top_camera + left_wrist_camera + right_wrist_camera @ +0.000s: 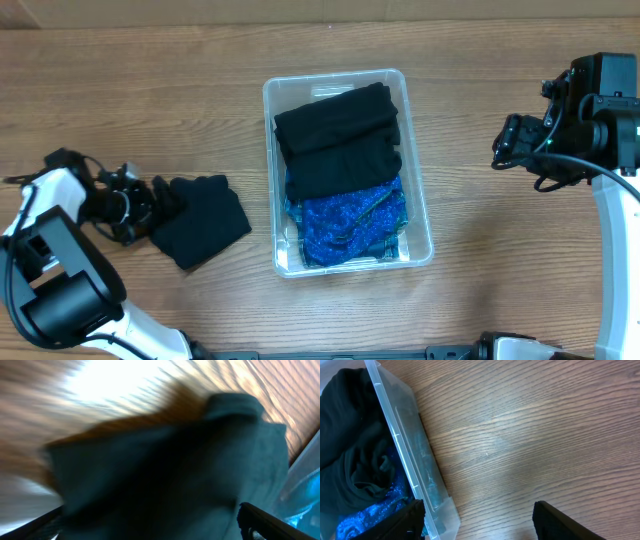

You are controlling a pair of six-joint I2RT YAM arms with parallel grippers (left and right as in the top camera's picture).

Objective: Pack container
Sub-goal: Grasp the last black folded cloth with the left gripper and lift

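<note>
The container [413, 160] sits at the middle of the table [500, 270]. It holds black garments [340, 140] in its upper part and a blue patterned cloth [350, 222] toward its lower end. A loose black garment [200, 222] lies at lower left, and the left jaws are spread wide at its left edge. At upper right the right jaws hang released and empty, apart from the container.

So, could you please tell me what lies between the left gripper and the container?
In the overhead view, a folded black garment lies right by the left gripper, then a strip of bare wooden table before the container.
</note>
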